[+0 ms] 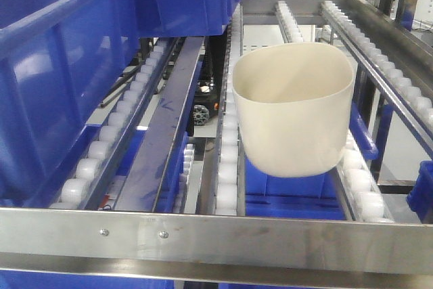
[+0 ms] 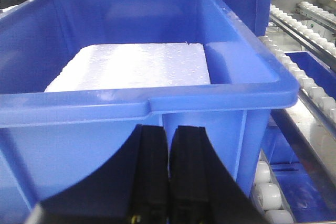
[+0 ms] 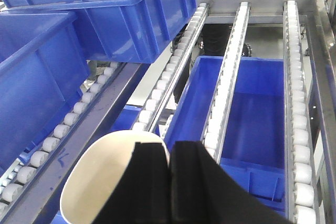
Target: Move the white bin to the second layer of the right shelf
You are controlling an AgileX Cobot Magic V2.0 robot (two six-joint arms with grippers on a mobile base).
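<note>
The right hand shows in its wrist view as two black fingers pressed nearly together, with only a thin slit between them. They appear to pinch the rim of the white bin, whose cream inside curves out to the left under them. In the front view the white bin sits tilted a little, its open mouth facing up and toward the camera, over the right lane of the roller shelf. Its base seems to hang just above or rest lightly on the white rollers; I cannot tell which. No hand shows in that view.

The left hand has its two black fingers closed against each other with nothing between them, and it hovers just in front of the wall of a blue crate. A white foam slab lies flat on the floor of that crate.

Around the bin, the shelf rails slope back, and a flat steel front bar with two screws runs across the front. Big blue crates fill the left lanes, touching the rollers there. Below the rails on the right, another blue crate sits on a lower level, open on top.
</note>
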